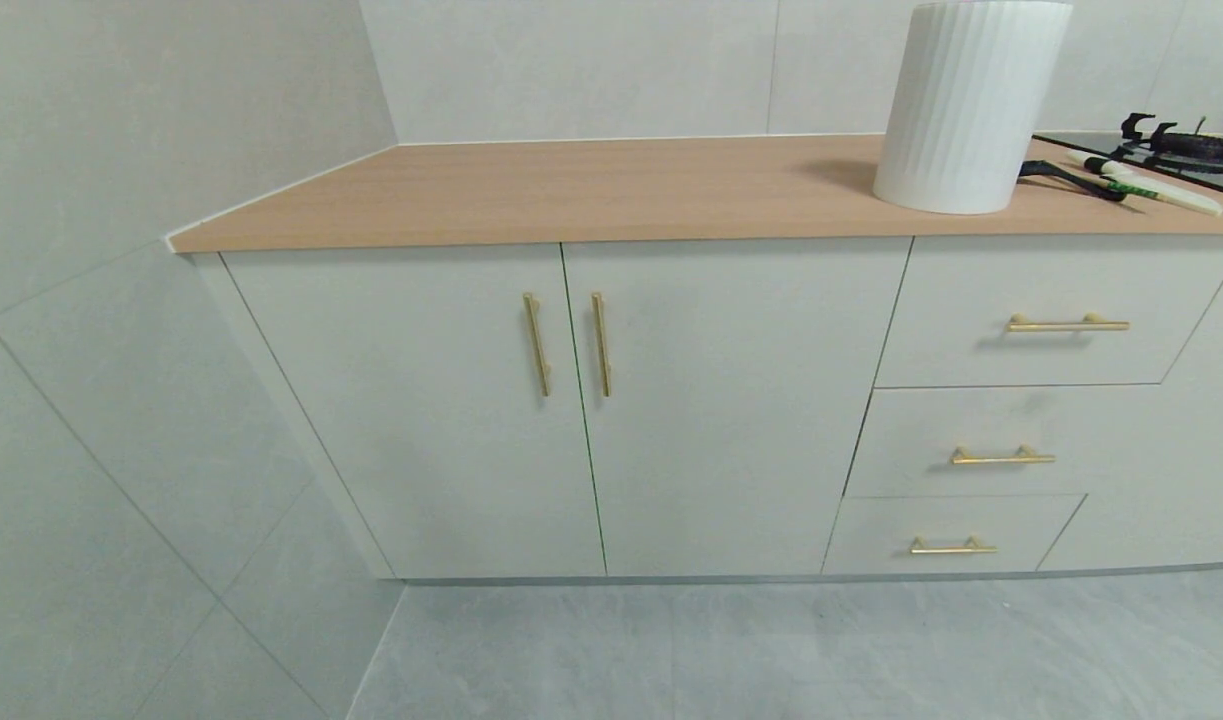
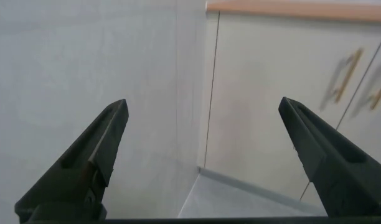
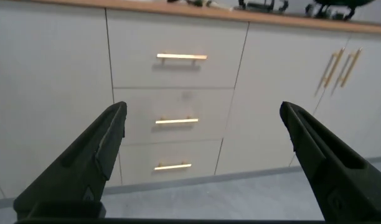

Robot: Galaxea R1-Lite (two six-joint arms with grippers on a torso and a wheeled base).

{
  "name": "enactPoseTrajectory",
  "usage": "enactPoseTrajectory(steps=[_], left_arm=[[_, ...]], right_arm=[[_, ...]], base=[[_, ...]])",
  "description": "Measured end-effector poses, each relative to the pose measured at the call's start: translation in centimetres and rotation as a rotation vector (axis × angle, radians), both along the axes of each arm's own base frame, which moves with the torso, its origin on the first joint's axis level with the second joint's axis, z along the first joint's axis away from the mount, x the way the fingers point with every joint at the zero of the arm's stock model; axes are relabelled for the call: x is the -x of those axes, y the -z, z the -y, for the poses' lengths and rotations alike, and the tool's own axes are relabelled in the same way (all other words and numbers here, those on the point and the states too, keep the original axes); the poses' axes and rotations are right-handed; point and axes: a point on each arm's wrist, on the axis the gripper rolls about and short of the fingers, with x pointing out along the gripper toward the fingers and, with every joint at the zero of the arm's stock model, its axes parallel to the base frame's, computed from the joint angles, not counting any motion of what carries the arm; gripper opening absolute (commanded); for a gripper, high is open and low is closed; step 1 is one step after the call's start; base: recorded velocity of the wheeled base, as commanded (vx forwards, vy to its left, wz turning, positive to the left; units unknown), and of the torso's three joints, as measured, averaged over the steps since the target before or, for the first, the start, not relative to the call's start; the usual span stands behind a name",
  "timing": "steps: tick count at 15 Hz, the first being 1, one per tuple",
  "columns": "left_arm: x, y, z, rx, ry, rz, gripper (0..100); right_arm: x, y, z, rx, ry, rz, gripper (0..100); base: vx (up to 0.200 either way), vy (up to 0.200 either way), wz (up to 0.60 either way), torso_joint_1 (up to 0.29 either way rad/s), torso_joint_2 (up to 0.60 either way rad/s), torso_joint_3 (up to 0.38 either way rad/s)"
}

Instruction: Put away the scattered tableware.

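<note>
Tableware: one black-handled utensil (image 1: 1068,178) and one pale utensil with green markings (image 1: 1166,195) lie side by side on the wooden table (image 1: 571,190), between one white ribbed cylinder (image 1: 971,105) and the black stove grate (image 1: 1186,148). Below the table are two cabinet doors (image 1: 421,420) with vertical gold handles and three drawers (image 1: 971,320) with horizontal ones. The wall (image 1: 121,150) and floor (image 1: 771,650) are grey tile. Left gripper (image 2: 203,109) and right gripper (image 3: 203,112): fingers spread, empty, low before the cabinet.

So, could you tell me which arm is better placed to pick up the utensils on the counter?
Probably the right: the utensils lie at the counter's right end, above the drawers that the open right hand faces. The left hand faces the corner wall.
</note>
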Motion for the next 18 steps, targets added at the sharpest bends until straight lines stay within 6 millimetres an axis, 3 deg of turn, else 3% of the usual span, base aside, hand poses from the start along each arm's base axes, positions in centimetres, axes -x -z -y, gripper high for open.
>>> enactPoseTrajectory(steps=[3,8,10,18], left_arm=[[-1.7,2.8,0.2,-0.035,0.081,0.000,100],[-2.4,5.4,0.6,-0.038,0.251,-0.153,100],[-2.4,5.8,0.8,-0.014,0.342,-0.184,100],[-2.4,5.8,0.8,-0.003,0.346,-0.181,100]], right_arm=[[-1.4,3.3,-0.3,-0.008,-0.116,-0.097,100],[-1.7,4.8,-0.4,-0.083,-0.204,-0.184,100],[-1.7,4.8,-0.5,-0.090,-0.216,-0.184,100],[-1.7,4.8,-0.5,-0.108,-0.217,-0.183,100]], base=[[0.000,0.000,0.00,0.000,0.00,0.000],[0.000,0.000,0.00,0.000,0.00,0.000],[0.000,0.000,0.00,0.000,0.00,0.000],[0.000,0.000,0.00,0.000,0.00,0.000]])
